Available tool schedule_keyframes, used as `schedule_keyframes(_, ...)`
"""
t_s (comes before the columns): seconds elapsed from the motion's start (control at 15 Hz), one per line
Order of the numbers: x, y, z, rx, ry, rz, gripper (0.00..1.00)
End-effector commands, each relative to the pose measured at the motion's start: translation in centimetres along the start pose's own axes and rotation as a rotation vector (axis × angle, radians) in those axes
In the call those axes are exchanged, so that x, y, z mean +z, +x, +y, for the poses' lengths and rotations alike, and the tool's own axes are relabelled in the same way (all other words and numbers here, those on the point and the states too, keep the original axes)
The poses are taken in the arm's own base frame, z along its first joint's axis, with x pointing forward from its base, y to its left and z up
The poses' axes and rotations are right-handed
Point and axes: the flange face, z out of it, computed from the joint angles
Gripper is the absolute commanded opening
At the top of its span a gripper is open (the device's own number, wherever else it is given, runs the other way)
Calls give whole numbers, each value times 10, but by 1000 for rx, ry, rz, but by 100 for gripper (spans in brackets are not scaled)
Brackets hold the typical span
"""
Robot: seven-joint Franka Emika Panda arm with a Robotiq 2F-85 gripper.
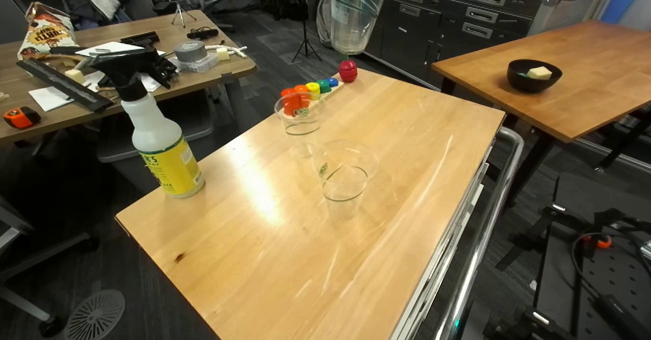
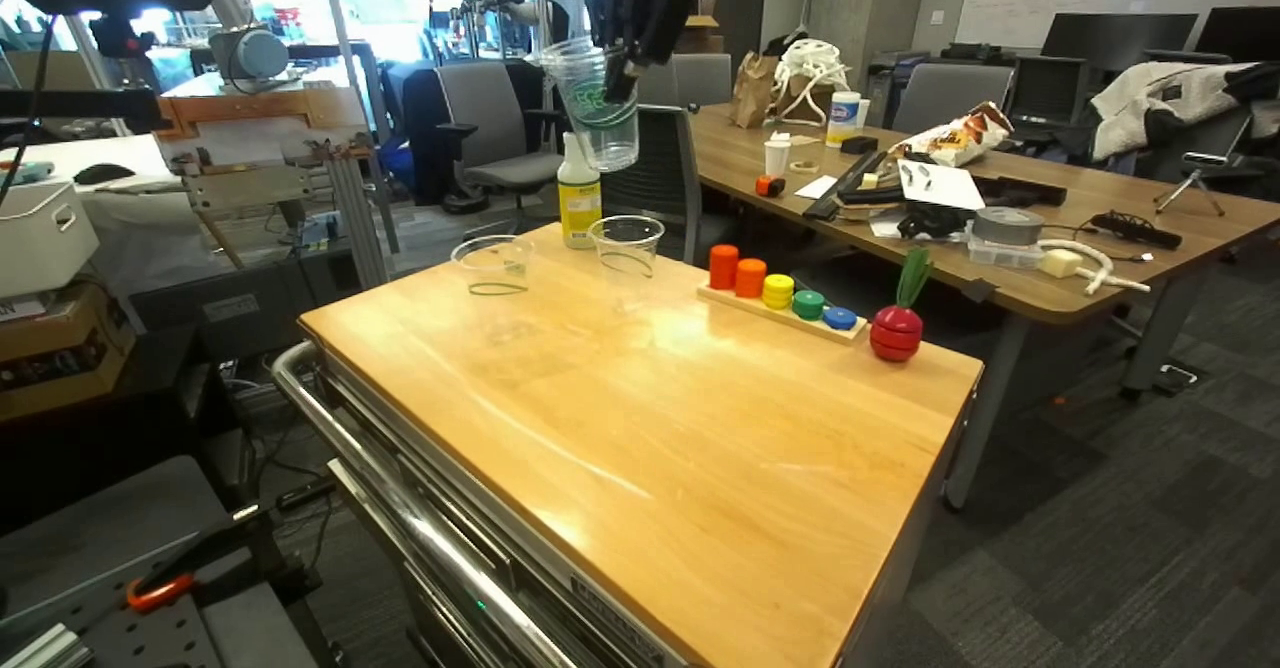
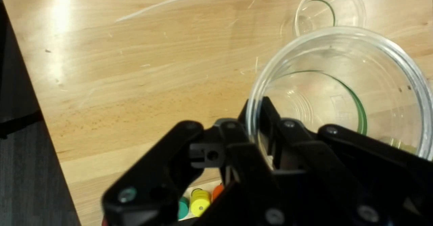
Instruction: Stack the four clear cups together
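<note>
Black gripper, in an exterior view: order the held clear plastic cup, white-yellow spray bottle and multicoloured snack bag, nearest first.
1. Held cup, in the gripper.
2. Spray bottle, on the light wooden tabletop.
3. Snack bag, on the brown table.

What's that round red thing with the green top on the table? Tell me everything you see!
The red thing is round and looks smooth, a bit like a toy radish, maybe wood or plastic. At least one line runs around it, and green leaves stick up from its top. It stands upright on the wooden tabletop near a corner, by the blue piece at the end of a colourful row. Nothing grips it; I can't tell if it touches the row's base.
</note>
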Motion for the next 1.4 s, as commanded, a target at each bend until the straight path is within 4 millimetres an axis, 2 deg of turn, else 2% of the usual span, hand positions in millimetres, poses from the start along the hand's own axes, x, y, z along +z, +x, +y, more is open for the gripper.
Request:
schedule_keyframes(0.0, 17, 17, -36, -38, -10, -13, 2)
schedule_keyframes(0.2, 42, 33, -58, -69, -24, -26, 2)
schedule_keyframes(0.47, 64, 61, -71, -72, -26, 2, 2)
schedule_keyframes(0.67, 66, 75, -73, -73, -21, 19, 2)
schedule_keyframes(1.0, 70, 88, -71, -76, -33, 32, 2)
schedule_keyframes(1.33, 93, 92, -63, -68, -67, -8, 2)
